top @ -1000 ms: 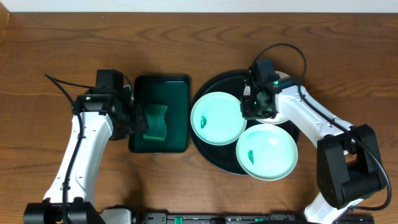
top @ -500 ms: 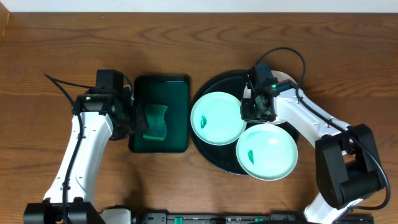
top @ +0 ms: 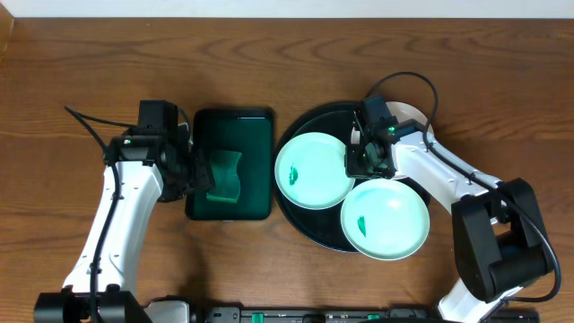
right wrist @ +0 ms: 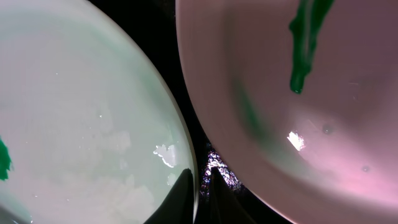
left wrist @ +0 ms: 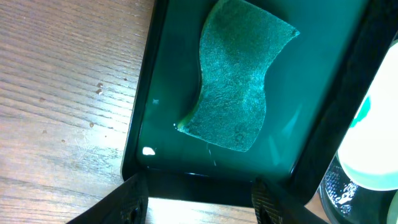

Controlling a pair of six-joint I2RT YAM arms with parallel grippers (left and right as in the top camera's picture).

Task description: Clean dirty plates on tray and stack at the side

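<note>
Three dirty plates sit on the round black tray (top: 305, 220), right of centre on the wooden table (top: 90, 72). The left plate (top: 314, 170) and the front plate (top: 386, 220) are pale mint, each marked with a small green smear. The whiter back plate (top: 415, 117) is largely hidden under the right arm. The front plate reaches the tray's near edge, and all three lie close together. The right gripper (top: 360, 166) is down at the left plate's right rim. Its wrist camera shows the two fingertips drawn almost together astride that rim, pinching it. Just beside it, across a thin strip of black tray, lies a neighbouring plate (right wrist: 298, 124) bearing a green streak (right wrist: 305, 43); that view does not show which of the other two it is. Left of the round tray, and just beside it, stands a rectangular dark green tray (top: 256, 135) with a green sponge (top: 224, 175) lying flat in it. The left gripper (top: 199, 175) hangs over that tray's edge, its jaws wide apart and holding nothing, the sponge lying clear of both fingers.
</note>
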